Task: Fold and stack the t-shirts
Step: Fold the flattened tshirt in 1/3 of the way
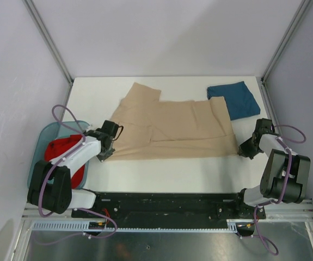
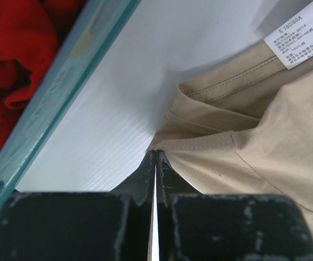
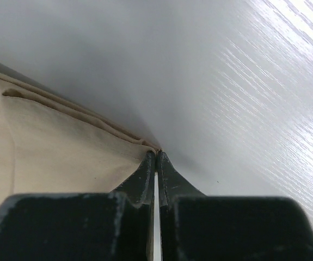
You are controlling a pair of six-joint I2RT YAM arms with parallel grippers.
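Note:
The tan t-shirt (image 1: 172,128) lies spread across the white table, partly folded, one sleeve pointing to the back. Its white neck label (image 2: 296,33) shows in the left wrist view. My left gripper (image 1: 105,153) is shut on the tan t-shirt's near left corner (image 2: 200,152). My right gripper (image 1: 241,152) is shut on its near right corner (image 3: 91,157). A folded dark teal-blue t-shirt (image 1: 234,99) lies at the back right. A red t-shirt (image 1: 65,154) sits crumpled in a bin at the left, also in the left wrist view (image 2: 12,65).
A translucent teal bin (image 1: 43,142) stands at the table's left edge, its rim (image 2: 63,87) close beside my left gripper. Metal frame posts (image 1: 50,41) rise at the back corners. The black arm rail (image 1: 167,202) runs along the near edge.

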